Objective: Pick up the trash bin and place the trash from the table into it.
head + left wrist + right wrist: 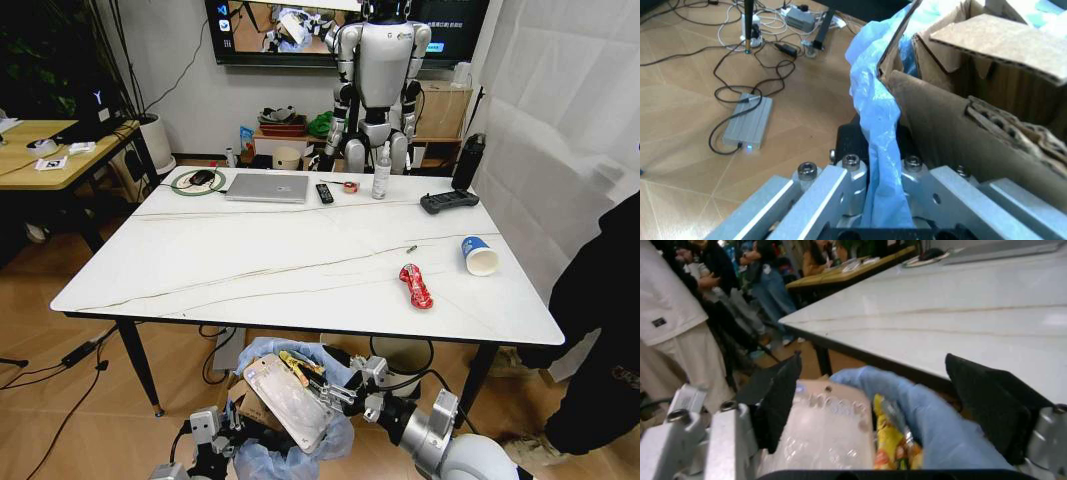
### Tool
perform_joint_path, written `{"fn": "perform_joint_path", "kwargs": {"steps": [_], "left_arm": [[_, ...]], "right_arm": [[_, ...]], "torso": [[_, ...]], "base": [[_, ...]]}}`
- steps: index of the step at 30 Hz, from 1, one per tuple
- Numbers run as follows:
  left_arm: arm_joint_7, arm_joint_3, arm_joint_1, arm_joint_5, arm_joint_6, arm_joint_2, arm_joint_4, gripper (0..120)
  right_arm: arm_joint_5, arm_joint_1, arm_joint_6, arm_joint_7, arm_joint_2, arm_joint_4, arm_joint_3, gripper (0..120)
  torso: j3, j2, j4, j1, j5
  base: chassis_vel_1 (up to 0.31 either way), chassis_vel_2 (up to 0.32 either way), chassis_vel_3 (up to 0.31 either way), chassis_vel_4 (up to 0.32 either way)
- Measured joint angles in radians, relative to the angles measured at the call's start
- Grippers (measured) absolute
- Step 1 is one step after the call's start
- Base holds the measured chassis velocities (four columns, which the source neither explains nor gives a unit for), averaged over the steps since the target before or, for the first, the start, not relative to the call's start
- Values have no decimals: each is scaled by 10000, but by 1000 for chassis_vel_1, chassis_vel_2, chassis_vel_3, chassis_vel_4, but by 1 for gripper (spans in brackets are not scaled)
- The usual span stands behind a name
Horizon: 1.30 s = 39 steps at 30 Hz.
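From the head camera, the trash bin (pixel 290 440), lined with a blue bag, hangs below the bench's (pixel 250 270) near edge, stuffed with brown cardboard (pixel 255 408), a clear flat plastic pack (pixel 288 400) and a yellow wrapper (pixel 297 366). The left end effector (pixel 215 435) holds the bin's left side; the right end effector (pixel 345 393) hovers at its right rim. On the bench, a red wrapper (pixel 415 285) lies near the right front corner, with a blue-white paper cup (pixel 480 256) tipped on its side just behind it toward the right edge. A silver laptop (pixel 267 187) and a black remote (pixel 324 192) sit along the far edge.

The left wrist camera shows the left end effector (pixel 883 200) pressed together on the blue bag (pixel 873 115), with the cardboard (pixel 953 125) beside it.

In the right wrist camera, the right end effector (pixel 890 405) has its fingers spread wide above the plastic pack (pixel 823 435), the yellow wrapper (pixel 893 450) and the bag's rim (pixel 933 430), holding nothing, beside the bench's (pixel 940 320) edge.
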Motion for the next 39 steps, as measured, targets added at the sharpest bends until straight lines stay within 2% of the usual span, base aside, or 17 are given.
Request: {"fn": "perform_joint_path", "kwargs": {"steps": [4, 13, 23, 28, 31, 39], "left_arm": [[1, 32, 58, 34, -5, 25, 13, 0], [13, -17, 145, 33, -73, 73, -84, 0], [13, -10, 106, 16, -77, 63, -107, 0], [20, -31, 128, 8, -99, 50, -145, 0], [25, -29, 151, 37, -113, 17, -146, 0], [29, -96, 189, 62, -128, -26, -210, 0]], "right_arm": [[389, 569, -621, 1005, 504, -342, 1123, 98], [1341, 1803, -1390, 1871, 354, -807, 2343, 100], [1304, 2412, -2071, 2480, 299, -1332, 2583, 100], [1704, 3861, -4169, 3161, 503, -2216, 2659, 100], [1827, 4414, -4559, 2977, 664, -2799, 2507, 100], [1581, 5105, -4535, 2644, 914, -3969, 2314, 100]], "torso": [[0, 0, 0, 0, 3], [1, -1, 2, 1, 1], [1, -1, 0, 0, 1], [1, 0, 2, 0, -1], [1, -1, 2, 0, 0], [2, -1, -1, 1, 0]], "base": [[0, 0, 0, 0], [0, 0, 0, 0], [0, 0, 0, 0], [0, 0, 0, 0], [0, 0, 0, 0], [0, 0, 0, 0]]}}
